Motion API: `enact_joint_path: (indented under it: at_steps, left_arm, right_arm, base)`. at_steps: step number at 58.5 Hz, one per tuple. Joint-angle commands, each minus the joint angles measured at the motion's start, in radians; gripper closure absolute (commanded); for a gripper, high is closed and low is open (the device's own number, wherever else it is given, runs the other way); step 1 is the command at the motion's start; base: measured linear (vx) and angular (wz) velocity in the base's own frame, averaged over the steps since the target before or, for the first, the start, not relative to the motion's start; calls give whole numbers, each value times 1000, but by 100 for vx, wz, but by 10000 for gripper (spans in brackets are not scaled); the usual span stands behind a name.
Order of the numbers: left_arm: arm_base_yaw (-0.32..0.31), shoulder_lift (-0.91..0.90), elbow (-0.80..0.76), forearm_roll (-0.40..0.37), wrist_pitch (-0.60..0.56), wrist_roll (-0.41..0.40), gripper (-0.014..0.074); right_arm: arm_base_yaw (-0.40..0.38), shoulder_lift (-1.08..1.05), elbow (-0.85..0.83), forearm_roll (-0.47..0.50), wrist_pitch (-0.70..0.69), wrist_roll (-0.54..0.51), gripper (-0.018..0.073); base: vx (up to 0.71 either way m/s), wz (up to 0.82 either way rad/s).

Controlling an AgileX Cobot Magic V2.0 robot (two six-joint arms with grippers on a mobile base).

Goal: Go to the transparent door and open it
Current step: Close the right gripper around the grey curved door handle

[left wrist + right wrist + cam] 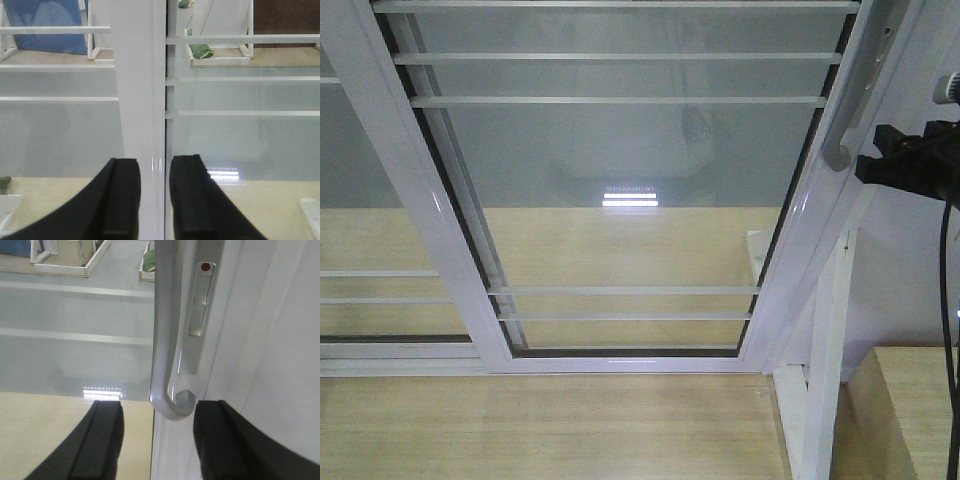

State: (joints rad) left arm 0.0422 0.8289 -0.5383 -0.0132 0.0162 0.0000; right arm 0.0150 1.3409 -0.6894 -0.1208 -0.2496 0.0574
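Glass fills most of the front view: the transparent door point(620, 180), white-framed and crossed by thin horizontal bars, stands straight ahead on its track at the pale wooden floor point(540, 420), overlapping a second barred panel point(370, 200) on its left. Its grey curved handle point(840, 130) runs down the right-hand frame edge, beside a slim latch point(200, 300) marked with a red dot. The right gripper point(159, 415) sits just at the handle's hooked lower end — fingers spread wide, the hook showing between them and nearer the right one, not pinched. The left gripper point(155, 167) faces the white vertical frame post point(140, 90) where the two panels meet; its fingers stand a narrow gap apart, holding nothing — whether they touch the post cannot be told.
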Motion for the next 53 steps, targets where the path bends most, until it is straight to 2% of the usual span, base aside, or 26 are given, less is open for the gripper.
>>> enact_joint_path:
  at_steps: [1,27,40,53]
  left_arm:
    - [-3,-2,-28,-8,-89,-11,274]
    - [-3,-2,-28,-8,-91,-11,274]
    - [-3,-2,-28,-8,-91,-11,275]
    - [-3,-2,-28,-8,-91,-11,275]
  right_arm:
    - [-2,46,-100,5,-109,-6,148]
    - [-2,338,-459,6,-84,-17,158]
    - [-2,419,-540,8,-72,-31,196]
    - [-2,427,-546,10,-56,-29,221]
  base:
    - [0,0]
    - [0,0]
    - [0,0]
    - [0,0]
